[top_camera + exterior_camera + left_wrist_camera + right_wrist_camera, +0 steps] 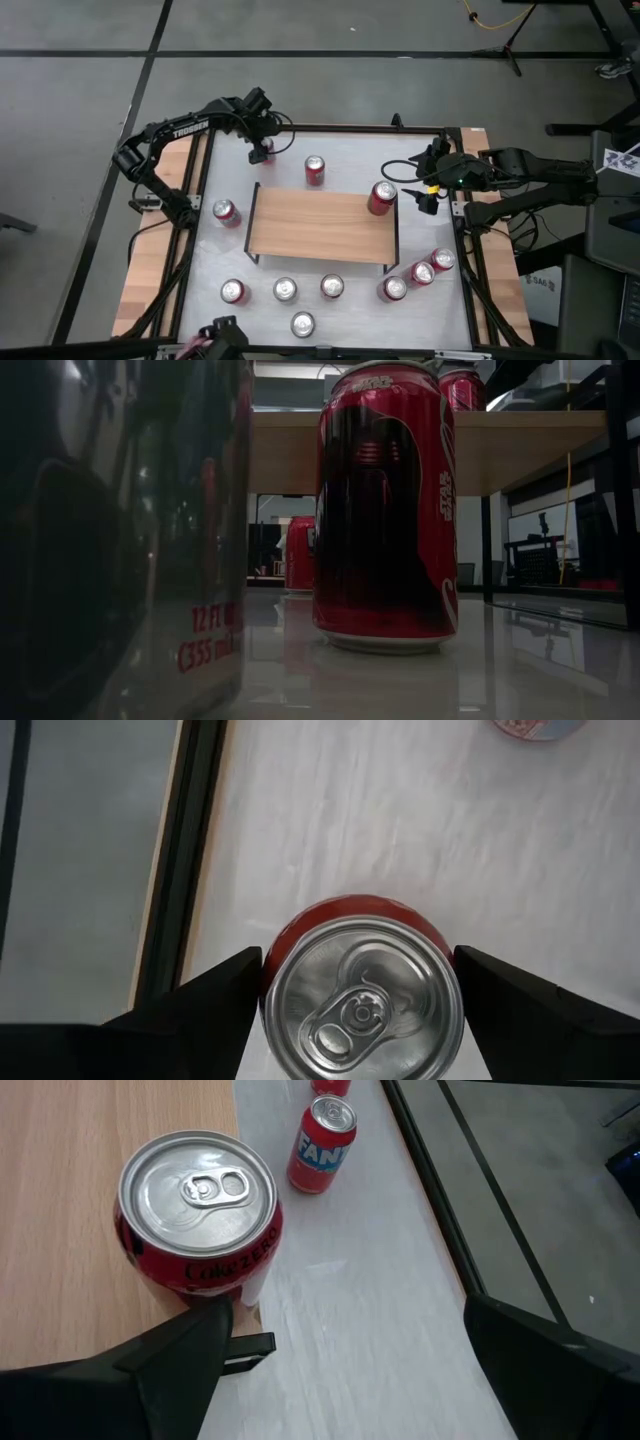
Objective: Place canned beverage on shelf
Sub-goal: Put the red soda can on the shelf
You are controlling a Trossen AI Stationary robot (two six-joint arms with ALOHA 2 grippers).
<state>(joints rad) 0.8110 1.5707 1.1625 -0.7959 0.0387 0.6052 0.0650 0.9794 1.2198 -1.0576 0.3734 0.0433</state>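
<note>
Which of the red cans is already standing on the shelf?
The Coke Zero can at the right far corner of the shelf, beside the right gripper. Every other can stands on the white tabletop.

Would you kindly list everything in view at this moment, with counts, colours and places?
Shelf: one, light wood top, black legs, table centre.
Can on shelf: one, red, at its right far corner.
Cans on table: ten, red; seven along the near side, one left of the shelf, one behind it, one at the far left.
Table: one, white top.
Left gripper: open, astride the far-left can.
Right gripper: open, beside the shelf's right end.
</note>
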